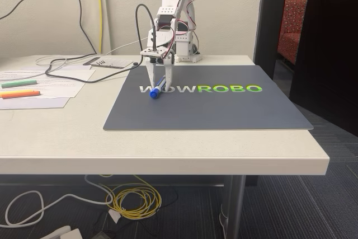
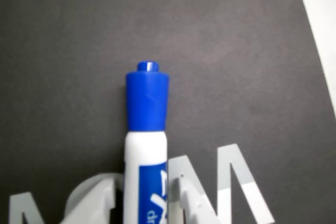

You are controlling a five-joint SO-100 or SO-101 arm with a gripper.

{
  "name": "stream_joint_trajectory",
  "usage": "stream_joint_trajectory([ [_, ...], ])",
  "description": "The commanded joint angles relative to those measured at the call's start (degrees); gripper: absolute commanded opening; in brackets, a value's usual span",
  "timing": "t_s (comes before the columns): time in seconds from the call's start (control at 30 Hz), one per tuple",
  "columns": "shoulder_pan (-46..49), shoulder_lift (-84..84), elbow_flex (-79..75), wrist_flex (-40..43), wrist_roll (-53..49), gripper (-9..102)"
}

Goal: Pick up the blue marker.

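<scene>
The blue marker (image 1: 156,89) lies flat on the dark grey mat (image 1: 224,110), across the white letters near the mat's left side. In the wrist view the marker (image 2: 146,129) runs up the middle, blue cap pointing away, white barrel and blue label near the bottom edge. My gripper (image 1: 160,83) points down over the marker's barrel end, open, with one finger on each side of it. In the wrist view the gripper (image 2: 146,195) straddles the barrel; the white fingers (image 2: 191,203) stand close beside it, a thin dark gap showing on the left side.
A green highlighter (image 1: 18,83) and an orange highlighter (image 1: 19,94) lie on papers at the table's left. A black cable (image 1: 72,74) crosses the table left of the mat. The arm's base (image 1: 187,54) stands at the back; the table's front edge (image 1: 168,163) is near the camera.
</scene>
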Motion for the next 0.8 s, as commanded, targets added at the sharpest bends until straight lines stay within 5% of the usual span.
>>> stream_joint_trajectory([
  [0.0,-0.18,0.88,0.09,-0.35,0.7,13],
  [0.77,-1.05,1.58,0.26,-0.26,3.25,4],
])
